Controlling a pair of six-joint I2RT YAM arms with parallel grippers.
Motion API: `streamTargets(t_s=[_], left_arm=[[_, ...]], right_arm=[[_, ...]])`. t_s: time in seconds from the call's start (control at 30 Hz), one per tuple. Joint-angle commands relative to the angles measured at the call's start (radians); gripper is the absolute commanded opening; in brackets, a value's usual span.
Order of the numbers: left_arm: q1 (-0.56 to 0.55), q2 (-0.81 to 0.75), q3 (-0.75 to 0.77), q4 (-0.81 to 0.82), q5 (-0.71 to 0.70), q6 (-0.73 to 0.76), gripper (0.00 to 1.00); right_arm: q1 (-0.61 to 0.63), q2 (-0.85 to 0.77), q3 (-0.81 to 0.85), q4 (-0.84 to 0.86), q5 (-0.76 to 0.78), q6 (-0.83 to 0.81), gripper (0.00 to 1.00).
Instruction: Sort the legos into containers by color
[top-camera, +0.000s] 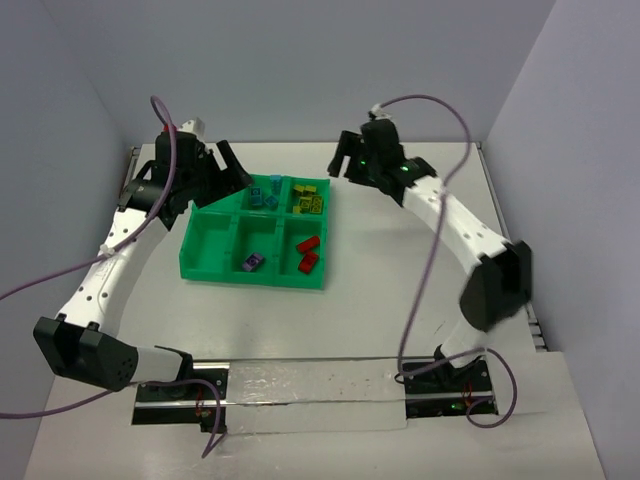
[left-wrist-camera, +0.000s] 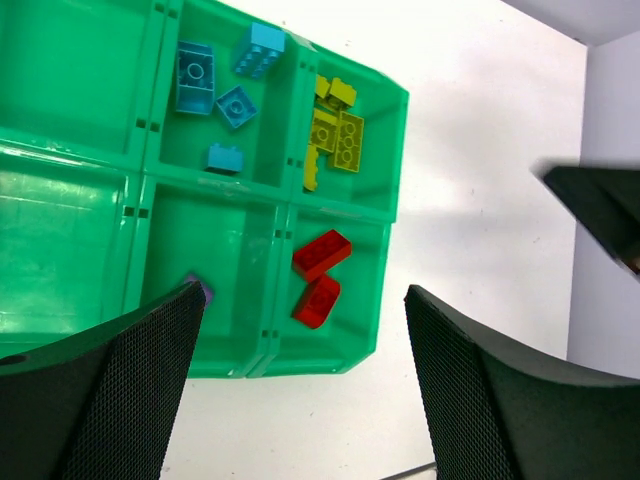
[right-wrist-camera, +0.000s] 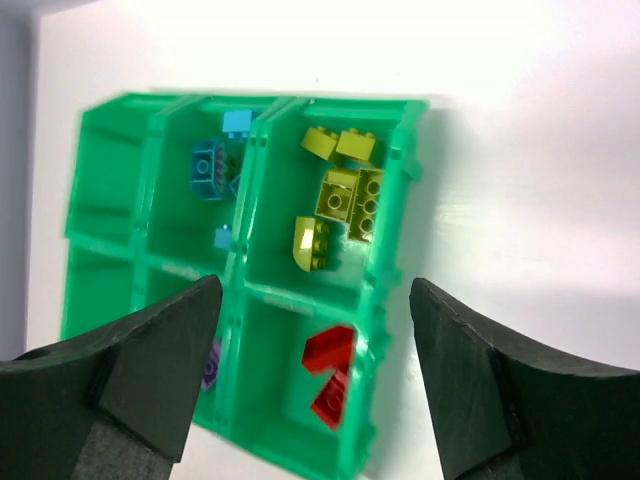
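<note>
Starting at the left, we see the left gripper (left-wrist-camera: 305, 292) hanging above the tray's (top-camera: 250, 281) back left corner, its jaws spread wide with nothing between them. The green tray lies on the white table (top-camera: 400, 300) between the two arms, divided into two rows of three compartments. In the tray's back middle compartment we count four blue bricks (left-wrist-camera: 237, 105), lying loose and near one another. In the front middle compartment, just in front of them, lies a single purple brick (top-camera: 252, 262); from the left wrist we see only a sliver of it behind one finger (left-wrist-camera: 120, 390). Moving right, the tray's back right compartment holds a cluster of yellow bricks (left-wrist-camera: 338, 135), several touching each other, though we cannot count them with certainty. The front right compartment holds two red bricks (left-wrist-camera: 320, 255), side by side and close together. Every brick we can see sits inside the tray. Farthest right, the right gripper (right-wrist-camera: 315, 285) hangs over the table beyond the tray's back right corner, clear of the tray's rim, its jaws also spread wide and holding nothing.
</note>
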Motion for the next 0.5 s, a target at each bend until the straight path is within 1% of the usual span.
streamTargets(t_s=[0.0, 0.1, 0.17, 0.27, 0.33, 0.47], left_arm=[[-0.006, -0.031, 0.024, 0.038, 0.048, -0.014, 0.88], [-0.006, -0.049, -0.008, 0.075, 0.068, -0.024, 0.88], [-0.006, -0.053, -0.018, 0.083, 0.067, -0.04, 0.88], [-0.006, -0.058, -0.037, 0.104, 0.089, -0.07, 0.88], [-0.006, -0.063, -0.056, 0.131, 0.106, -0.074, 0.88], [-0.006, -0.052, -0.047, 0.118, 0.093, -0.056, 0.88]], right_arm=[[-0.064, -0.308, -0.273, 0.037, 0.118, -0.01, 0.84], [-0.098, -0.516, -0.481, 0.009, 0.148, 0.006, 0.84], [-0.103, -0.617, -0.58, -0.017, 0.185, 0.012, 0.84], [-0.106, -0.732, -0.675, -0.066, 0.232, 0.025, 0.84], [-0.108, -0.775, -0.707, -0.097, 0.249, 0.038, 0.84], [-0.109, -0.796, -0.732, -0.143, 0.281, 0.065, 0.85]])
